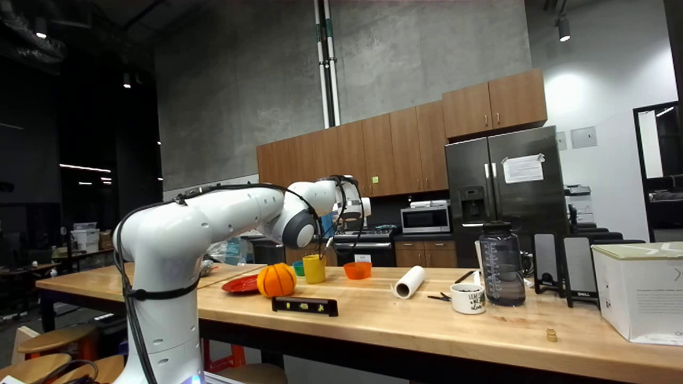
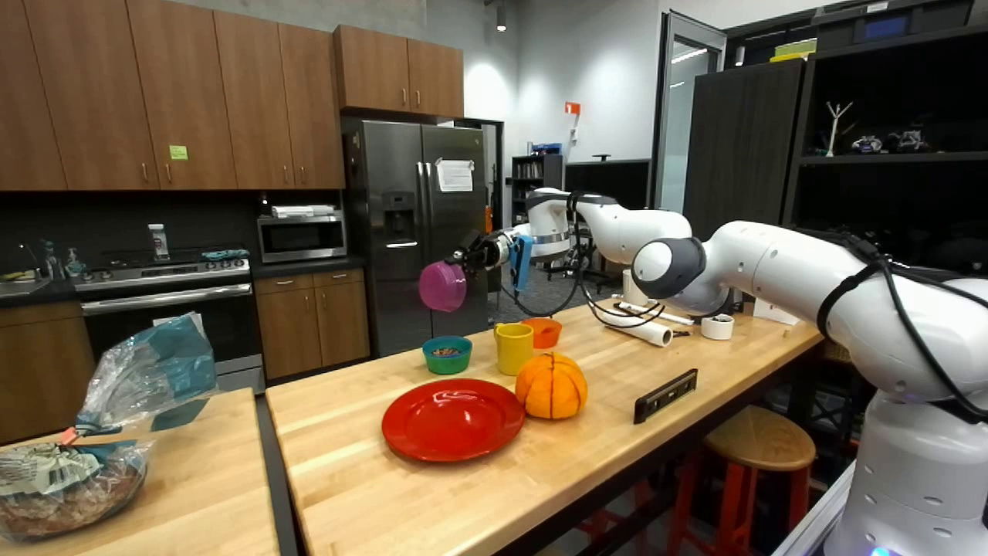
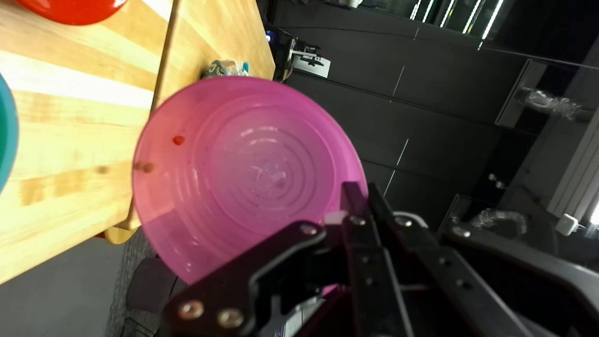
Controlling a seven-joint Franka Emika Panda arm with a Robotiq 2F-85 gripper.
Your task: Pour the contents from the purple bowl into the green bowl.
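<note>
Purple bowl (image 3: 262,173) being held tipped, rim pinched by nearly closed tool (image 3: 365,199).
Green bowl (image 2: 448,360) is being bordered by yellow mug (image 2: 514,350), red plate (image 2: 454,425).

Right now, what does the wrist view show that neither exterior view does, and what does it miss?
Wrist view only: the ringed inside of the purple bowl and a small red bit.
Exterior views only: the yellow mug, orange pumpkin and spirit level.
Shared: the wooden table, red plate and green bowl, the last two cut off in the wrist view.
</note>
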